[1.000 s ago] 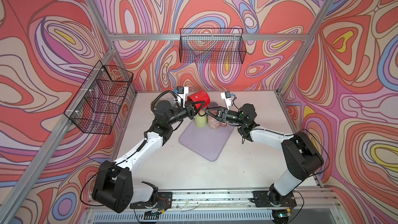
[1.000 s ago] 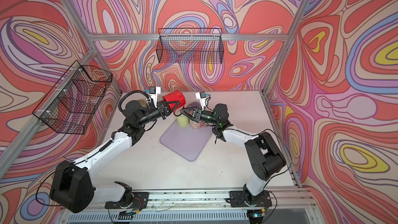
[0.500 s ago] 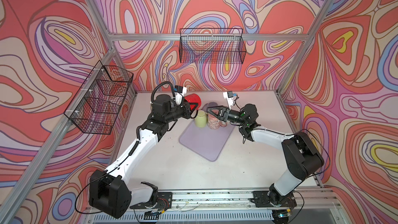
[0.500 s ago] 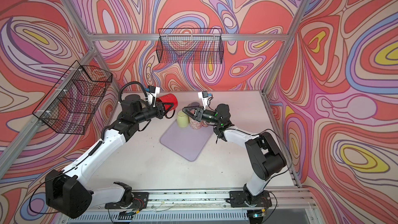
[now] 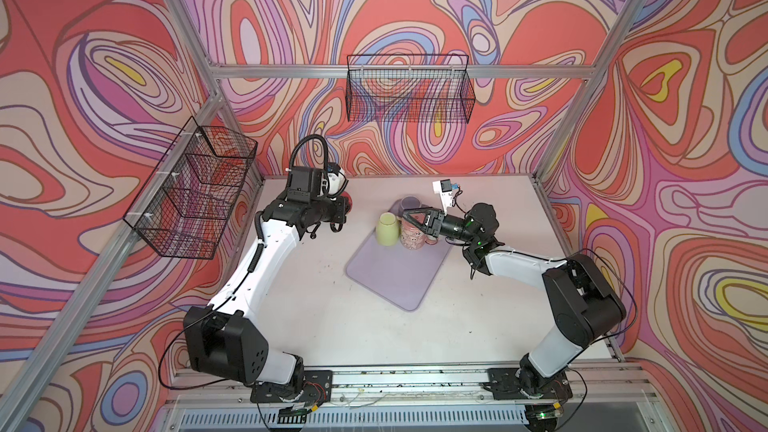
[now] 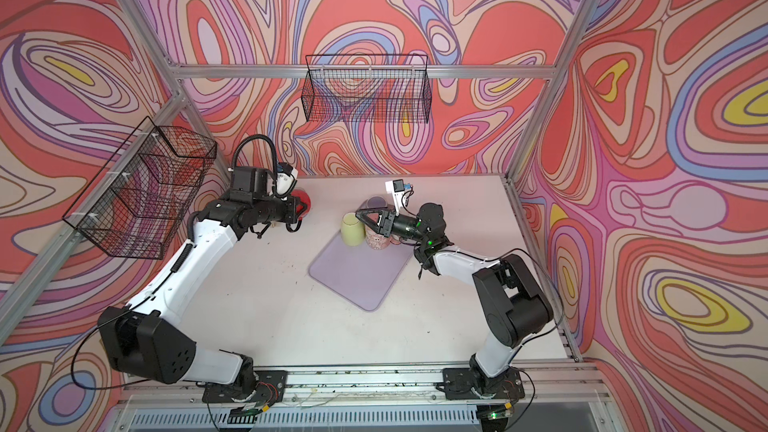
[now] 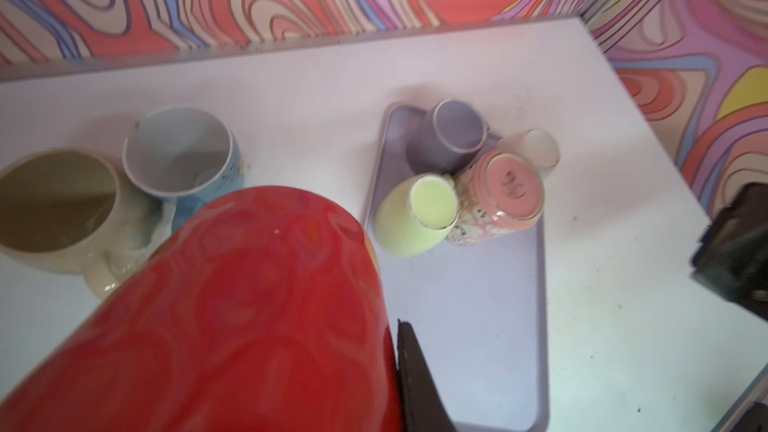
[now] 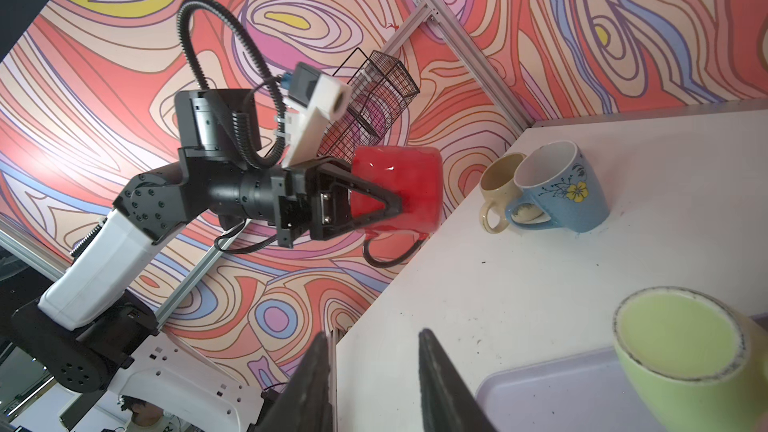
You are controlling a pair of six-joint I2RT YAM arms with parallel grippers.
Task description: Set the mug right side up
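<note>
**q:** where's the red mug rn?

**a:** In the air near the counter's back-left corner, left tool clamped on it. Its axis looks in line with the tool, base pointing away, so I'd guess pitch down next. Right tool, jaws apart and empty, is farther off by the tray.

You see swirl-patterned walls in red and purple around the white counter; the back wire basket and the side wire basket hang on them.

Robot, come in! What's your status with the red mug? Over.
Left end effector shut on red mug, held aloft. Right end effector open, empty. Blue mug and cream mug nearby.
</note>
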